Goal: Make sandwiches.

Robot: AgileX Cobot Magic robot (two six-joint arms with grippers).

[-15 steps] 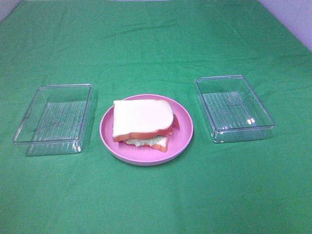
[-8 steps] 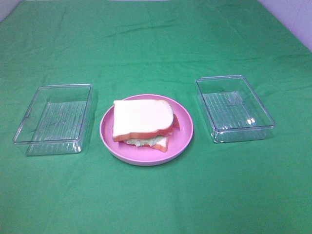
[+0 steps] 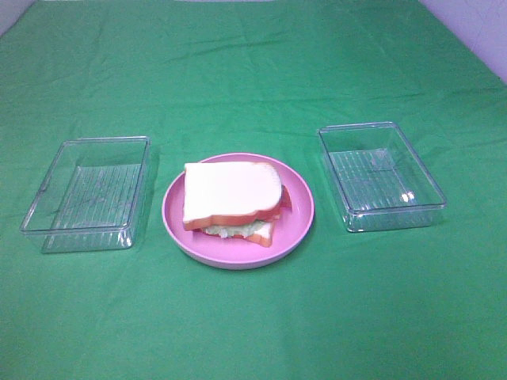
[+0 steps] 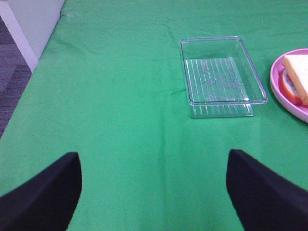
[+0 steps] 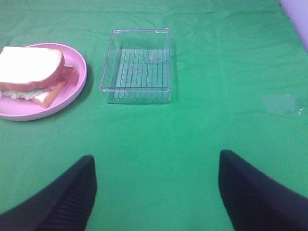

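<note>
A stacked sandwich (image 3: 232,199) with white bread on top, lettuce and red strips at its edge, lies on a round pink plate (image 3: 301,218) at the table's centre. The right wrist view shows the sandwich (image 5: 30,72) from the side; the left wrist view catches only a corner of the sandwich (image 4: 296,77). Neither arm appears in the exterior high view. My left gripper (image 4: 153,192) is open over bare green cloth, well back from the plate. My right gripper (image 5: 156,192) is also open over bare cloth, nothing between its fingers.
An empty clear plastic box (image 3: 87,191) stands left of the plate and another clear box (image 3: 380,174) right of it. Green cloth (image 3: 253,71) covers the table. The table's left edge and grey floor (image 4: 14,72) show in the left wrist view.
</note>
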